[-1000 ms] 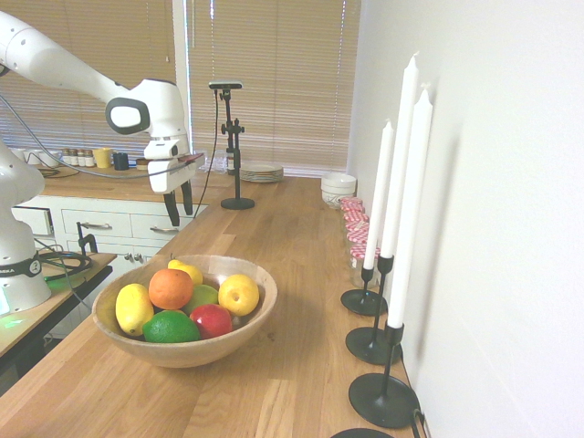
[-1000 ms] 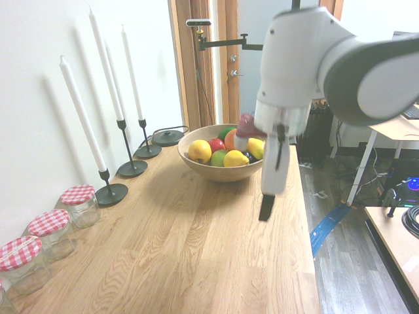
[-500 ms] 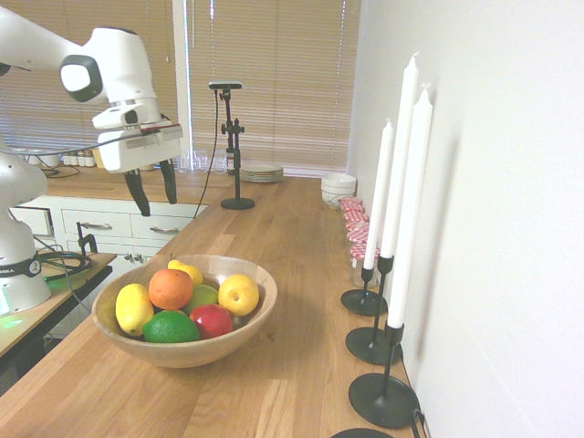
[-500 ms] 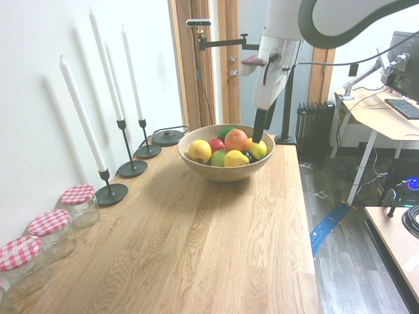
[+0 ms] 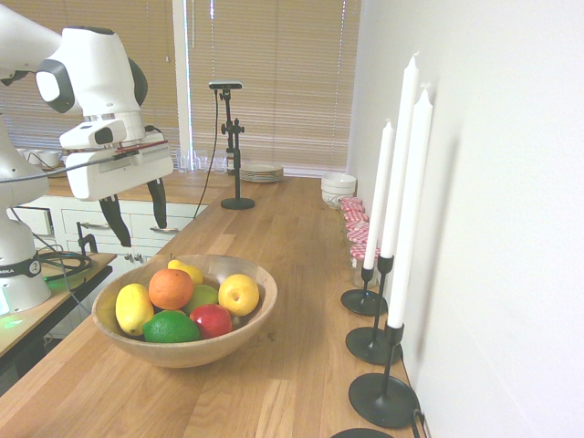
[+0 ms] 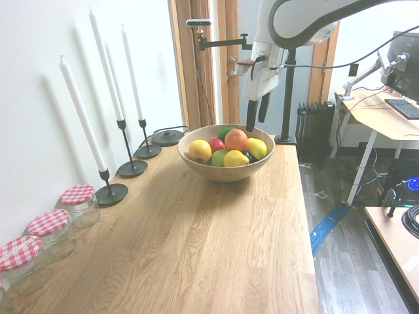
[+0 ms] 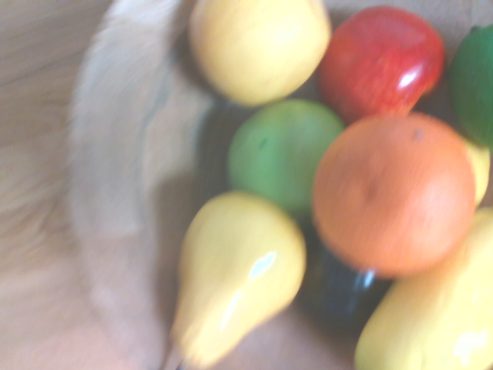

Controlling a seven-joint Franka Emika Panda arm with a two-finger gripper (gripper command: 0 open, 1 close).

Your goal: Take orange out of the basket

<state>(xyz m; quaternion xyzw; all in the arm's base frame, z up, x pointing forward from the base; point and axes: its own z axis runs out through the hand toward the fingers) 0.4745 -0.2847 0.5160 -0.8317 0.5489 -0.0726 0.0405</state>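
From the first exterior camera, I have the gripper (image 5: 136, 230) above the far edge of the wooden bowl (image 5: 185, 354), its two fingers apart with nothing between them. The orange (image 5: 171, 289) sits inside the bowl, on top of the other fruit, beside a yellow lemon (image 5: 134, 309). A green lime (image 5: 171, 327) and a red apple (image 5: 212, 320) lie toward the bowl's near side, next to a paler yellow-orange fruit (image 5: 238, 295). Three white candles (image 5: 409, 210) stand in black holders to the right of the bowl, and white bowls (image 5: 338, 188) are stacked beyond it.

From the second exterior camera, I see the fingers hanging apart over the bowl's far right side, near the orange but not touching it. Jars with red-and-white checked lids (image 6: 48, 223) stand to the left of the bowl, nearer this camera.

From my wrist camera, slightly blurred, the orange rests within the bowl against a green apple (image 7: 283, 154). A yellow pear (image 7: 240, 274) lies between the orange and the bowl's wall, and a dark fruit (image 7: 340, 290) shows partly beneath the orange.
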